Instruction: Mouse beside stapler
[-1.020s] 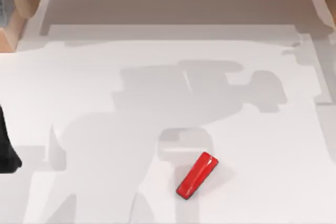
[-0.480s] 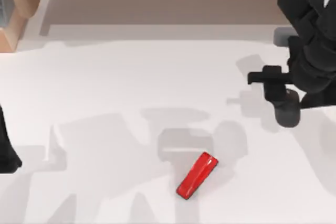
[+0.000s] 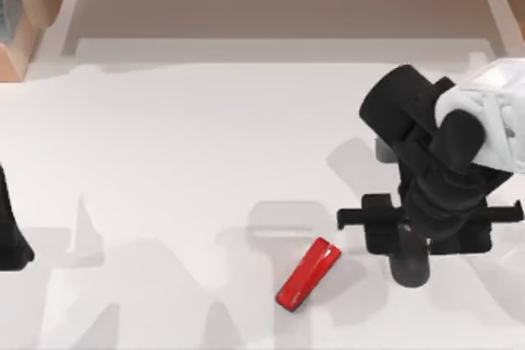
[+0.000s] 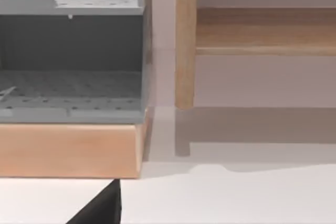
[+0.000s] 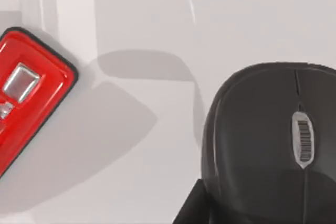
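Three cameras, one overhead and two wrist-mounted.
Looking straight down on the white table (image 3: pixel 164 120); left wrist facing level toward a wooden shelf (image 4: pixel 68 150); right wrist hovering close, sharing the stapler (image 5: pixel 26 103) with the top view (image 3: pixel 308 275).

Mouse (image 5: pixel 273 145) cut off by right wrist frame edge; stapler (image 5: pixel 29 95) too. Right arm hides most of mouse from above.
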`<state>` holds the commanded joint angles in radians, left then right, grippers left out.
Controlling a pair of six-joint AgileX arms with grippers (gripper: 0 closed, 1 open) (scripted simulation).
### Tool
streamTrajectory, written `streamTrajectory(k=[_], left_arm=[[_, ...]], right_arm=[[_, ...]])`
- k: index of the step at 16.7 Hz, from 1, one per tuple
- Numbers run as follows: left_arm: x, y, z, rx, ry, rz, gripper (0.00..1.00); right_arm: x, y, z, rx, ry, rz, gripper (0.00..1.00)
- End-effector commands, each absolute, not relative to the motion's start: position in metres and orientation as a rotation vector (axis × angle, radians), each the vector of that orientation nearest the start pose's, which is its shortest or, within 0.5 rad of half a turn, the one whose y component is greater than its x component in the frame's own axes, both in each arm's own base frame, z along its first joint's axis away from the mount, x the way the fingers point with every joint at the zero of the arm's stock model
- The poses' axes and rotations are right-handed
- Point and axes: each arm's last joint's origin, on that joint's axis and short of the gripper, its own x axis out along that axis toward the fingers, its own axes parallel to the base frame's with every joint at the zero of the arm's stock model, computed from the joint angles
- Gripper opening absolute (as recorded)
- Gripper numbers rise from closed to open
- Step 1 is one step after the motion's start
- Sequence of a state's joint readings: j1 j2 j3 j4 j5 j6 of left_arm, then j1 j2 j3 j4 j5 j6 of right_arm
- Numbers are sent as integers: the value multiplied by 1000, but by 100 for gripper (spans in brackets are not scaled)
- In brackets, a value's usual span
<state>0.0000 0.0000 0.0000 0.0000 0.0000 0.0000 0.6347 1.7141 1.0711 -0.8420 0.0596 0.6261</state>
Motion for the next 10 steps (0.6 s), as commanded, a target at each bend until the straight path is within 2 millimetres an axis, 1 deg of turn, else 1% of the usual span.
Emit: streamTrajectory(k=[2,10], left_arm=[[106,-1,160,0,0,0,100],[106,-1,160,0,0,0,100]], right_arm=[[240,183,160,-12,1470,11,0],[241,183,161,-8,1470,10,0]])
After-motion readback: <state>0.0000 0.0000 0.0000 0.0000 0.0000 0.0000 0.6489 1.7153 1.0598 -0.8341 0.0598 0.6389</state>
